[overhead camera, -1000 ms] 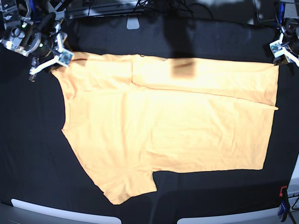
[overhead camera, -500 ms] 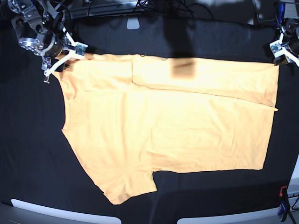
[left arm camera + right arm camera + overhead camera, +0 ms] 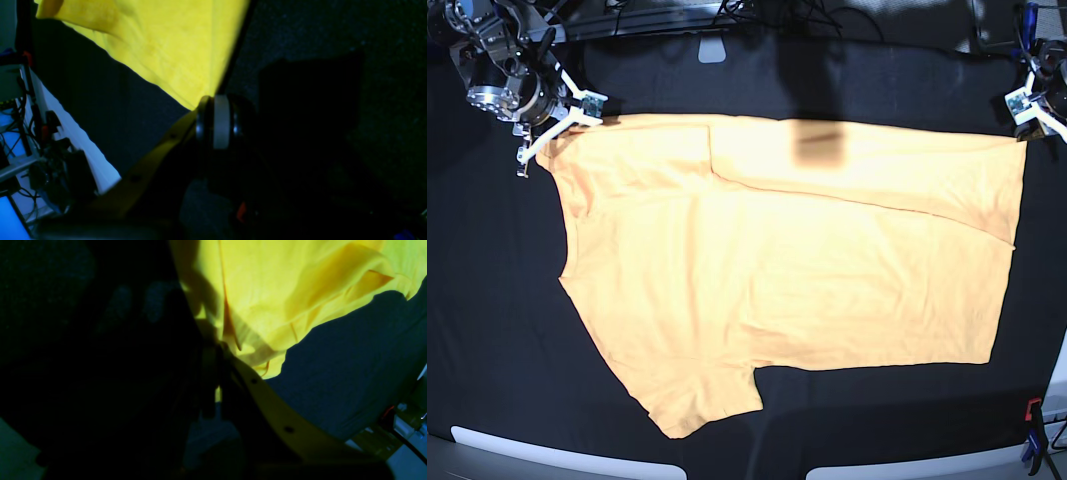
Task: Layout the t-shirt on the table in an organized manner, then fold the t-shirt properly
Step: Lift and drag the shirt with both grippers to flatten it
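The pale orange-yellow t-shirt (image 3: 777,270) lies spread on the black table (image 3: 497,330). Its far strip is folded over toward the front, and one sleeve points to the front left. My right gripper (image 3: 552,135) is at the shirt's far left corner; in the right wrist view it (image 3: 215,350) is shut on the cloth (image 3: 283,290). My left gripper (image 3: 1025,128) is at the far right corner; in the left wrist view it (image 3: 213,100) is shut on the tip of the cloth (image 3: 160,43). The far edge runs taut between both grippers.
A red-and-blue clamp (image 3: 1033,440) sits at the front right edge. White strips (image 3: 547,450) line the front edge. A grey tab (image 3: 712,48) and cables lie at the back. A dark shadow patch (image 3: 819,145) falls on the folded strip.
My right gripper has come down, turned and closed on the shirt's corner. The shirt's far edge has pulled straighter. The left gripper has hardly moved.
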Controlling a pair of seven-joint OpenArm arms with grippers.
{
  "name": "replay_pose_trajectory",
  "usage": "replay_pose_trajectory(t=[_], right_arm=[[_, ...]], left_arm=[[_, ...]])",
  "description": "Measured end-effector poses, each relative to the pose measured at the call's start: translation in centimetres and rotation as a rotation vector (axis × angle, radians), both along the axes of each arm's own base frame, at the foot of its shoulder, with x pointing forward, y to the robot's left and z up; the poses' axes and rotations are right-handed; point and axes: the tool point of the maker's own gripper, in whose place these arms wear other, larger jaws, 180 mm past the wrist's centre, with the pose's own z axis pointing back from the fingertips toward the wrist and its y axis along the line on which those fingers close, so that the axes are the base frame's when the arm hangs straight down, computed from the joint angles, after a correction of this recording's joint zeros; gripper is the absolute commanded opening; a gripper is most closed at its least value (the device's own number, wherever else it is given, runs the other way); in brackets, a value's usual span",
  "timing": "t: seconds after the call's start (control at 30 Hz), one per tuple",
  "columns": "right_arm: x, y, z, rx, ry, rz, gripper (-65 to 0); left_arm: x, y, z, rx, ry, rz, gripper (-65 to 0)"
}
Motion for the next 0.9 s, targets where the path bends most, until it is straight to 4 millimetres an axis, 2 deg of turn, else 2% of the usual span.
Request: replay_pose_trajectory(t=[0.17,0.3,0.43,0.6,0.77,0.8,0.9], right_arm=[[-2.1,-1.0,0.2,-0.055,0.052,0.035,-65.0],[-4.0,-3.2,0.7,-0.151,0.094,0.03,-65.0],[-6.7,-5.1,0.9,-0.245,0.171,-0.002,-65.0],[-9.2,-3.0,0.8,-0.185,0.218,0.038,-65.0],[-8.1,-1.0,2.1,-0.13,0.143,0.045,-65.0],[-7.7,-0.7,2.4,-0.122,0.127,0.05,-61.5],[-6.5,-0.4,2.8,-0.111,0.093,0.048,-40.2]], left_arm=[[-1.5,-0.2,-0.1,-0.031,0.025,0.011,-65.0],[-3.6,-0.4,0.0,-0.02,0.078,-0.035,-65.0],[-6.2,0.4,-0.3,0.029,0.149,-0.056,-65.0],[-9.2,1.0,-0.9,0.052,0.231,-0.078,-65.0],[-9.3,1.0,-0.8,0.053,0.232,-0.078,-65.0],[-9.2,1.0,-0.8,0.053,0.231,-0.078,-65.0],[-9.1,1.0,-0.8,0.051,0.229,-0.079,-65.0]])
